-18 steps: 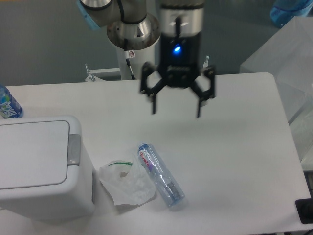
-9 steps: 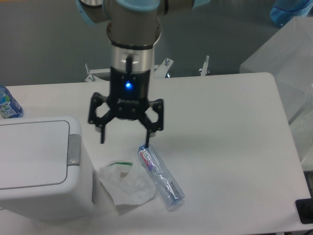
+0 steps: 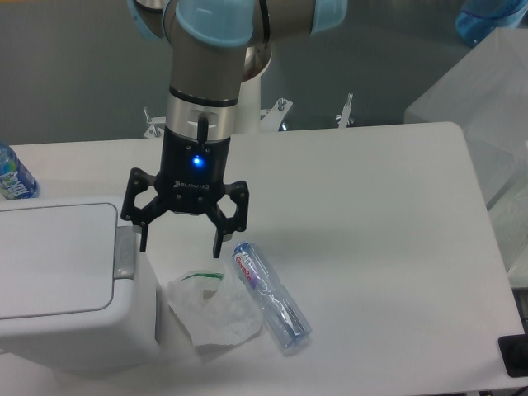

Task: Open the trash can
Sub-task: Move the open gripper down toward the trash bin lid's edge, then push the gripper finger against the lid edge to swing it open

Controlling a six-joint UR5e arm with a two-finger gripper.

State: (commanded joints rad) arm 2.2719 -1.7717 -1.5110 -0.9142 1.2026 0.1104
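Nearest the camera, the trash can [image 3: 70,285] sits at the tabletop's [image 3: 388,214] front left corner, lid flat and closed, its long axis running left to right, and its grey latch tab [image 3: 125,252] on the right-hand edge. Just beyond that edge hangs the gripper [image 3: 180,243], jaws spread wide and empty, one fingertip almost over the tab. The latch therefore lies slightly left of and below the jaws.
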